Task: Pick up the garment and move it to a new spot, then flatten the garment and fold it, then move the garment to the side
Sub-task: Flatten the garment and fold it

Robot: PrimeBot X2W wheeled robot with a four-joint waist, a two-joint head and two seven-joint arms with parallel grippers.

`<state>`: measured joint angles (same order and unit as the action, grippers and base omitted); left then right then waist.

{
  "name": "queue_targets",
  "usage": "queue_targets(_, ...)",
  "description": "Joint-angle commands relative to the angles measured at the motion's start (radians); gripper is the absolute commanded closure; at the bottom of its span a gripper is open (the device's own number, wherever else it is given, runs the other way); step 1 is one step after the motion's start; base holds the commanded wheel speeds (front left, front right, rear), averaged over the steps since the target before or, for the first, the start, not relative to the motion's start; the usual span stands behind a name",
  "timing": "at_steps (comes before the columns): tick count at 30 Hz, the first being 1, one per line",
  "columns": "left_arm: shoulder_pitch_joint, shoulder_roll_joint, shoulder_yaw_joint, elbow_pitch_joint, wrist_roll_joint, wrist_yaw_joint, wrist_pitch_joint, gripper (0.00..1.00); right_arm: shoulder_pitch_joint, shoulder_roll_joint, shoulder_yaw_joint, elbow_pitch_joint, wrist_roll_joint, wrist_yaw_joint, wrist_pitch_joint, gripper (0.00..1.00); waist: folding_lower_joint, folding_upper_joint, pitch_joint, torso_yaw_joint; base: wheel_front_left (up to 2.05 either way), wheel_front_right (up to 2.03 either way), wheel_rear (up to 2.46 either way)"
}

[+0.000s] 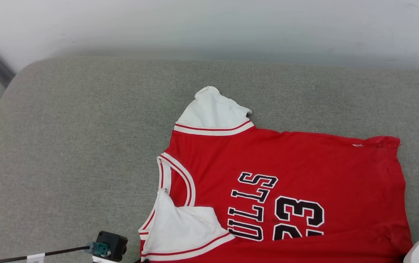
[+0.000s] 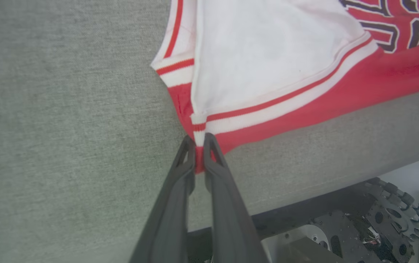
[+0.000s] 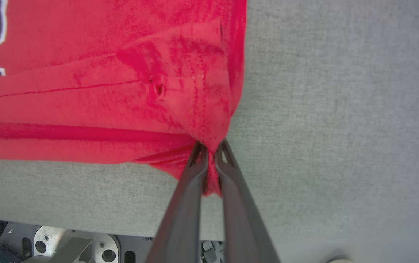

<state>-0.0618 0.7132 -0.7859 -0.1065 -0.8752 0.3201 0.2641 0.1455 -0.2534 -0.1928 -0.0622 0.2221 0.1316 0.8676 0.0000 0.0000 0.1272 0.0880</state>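
The red shirt (image 1: 297,164) is lying chest-up on the grey cushion (image 1: 67,146), toward its near right part. The neck is pointing to my robot's left and the hem to its right. Black, white-edged letters (image 1: 253,204) and the number 23 (image 1: 299,213) are showing across the chest. The far white sleeve (image 1: 213,111) is spreading flat away from the robot. The near white sleeve (image 1: 182,226) is folding up over the chest, just beside the striped collar (image 1: 175,175). The shirt's near edge is running out of the bottom of the head view.

I am gripping it at two near corners. The left gripper (image 2: 199,148), fingers drawn almost together, is pinching the red cloth just below the near sleeve's striped seam. The right gripper (image 3: 211,153), equally narrow, is clamping the near hem corner, where the fabric is bunching into creases. Both are working close to the cushion's front edge, beneath which the robot's dark base (image 2: 341,233) is showing. A white wall (image 1: 209,25) is rising behind the cushion.
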Motion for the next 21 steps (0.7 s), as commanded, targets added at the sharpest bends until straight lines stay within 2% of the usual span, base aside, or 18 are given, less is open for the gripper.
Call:
queue_targets(1,-0.004,-0.004,-0.005,0.019,0.006,-0.006,-0.003,1.00,-0.005,-0.003,0.003,0.011,0.001,-0.002,-0.003,1.00,0.0000,0.0000,0.005,0.000,0.00,0.00,0.00)
queue_targets(2,-0.010,-0.011,-0.009,0.031,0.007,-0.011,-0.006,1.00,-0.010,-0.001,0.007,0.020,0.000,-0.002,-0.005,1.00,0.0000,0.0000,0.006,0.000,0.00,0.00,0.00)
queue_targets(3,-0.015,-0.018,-0.011,0.041,0.009,-0.018,-0.008,0.83,-0.016,0.000,0.010,0.028,-0.002,-0.002,-0.009,0.73,0.0000,0.0000,0.007,0.001,0.00,0.00,0.00)
queue_targets(4,-0.019,-0.022,-0.013,0.050,0.010,-0.022,-0.013,0.06,-0.022,0.000,0.012,0.036,-0.006,-0.002,-0.016,0.00,0.0000,0.0000,0.008,0.001,0.00,0.00,0.00)
queue_targets(5,-0.024,-0.030,-0.011,0.059,0.009,-0.029,-0.023,0.00,-0.028,0.003,0.009,0.047,-0.010,-0.002,-0.023,0.00,0.0000,0.0000,0.008,0.002,0.00,0.00,0.00)
queue_targets(12,-0.053,-0.065,0.035,0.086,0.023,-0.052,-0.149,0.00,-0.066,0.030,-0.015,0.064,0.017,-0.001,-0.099,0.00,0.0000,0.0000,-0.014,0.002,0.00,0.00,0.00)
queue_targets(16,-0.090,-0.070,0.075,0.088,0.108,-0.053,-0.322,0.00,-0.095,0.024,-0.014,0.029,0.038,-0.001,-0.189,0.00,0.0000,0.0000,-0.037,-0.004,0.00,0.00,0.00)
queue_targets(19,-0.091,-0.105,0.106,0.103,0.143,-0.037,-0.451,0.00,-0.114,0.011,-0.020,-0.006,0.055,-0.001,-0.285,0.00,0.0000,0.0000,-0.059,-0.009,0.00,0.00,0.00)
queue_targets(21,-0.089,-0.121,0.130,0.114,0.159,-0.028,-0.496,0.00,-0.122,0.012,-0.011,-0.026,0.056,-0.001,-0.358,0.00,0.0000,0.0000,-0.069,-0.013,0.00,0.00,0.00)
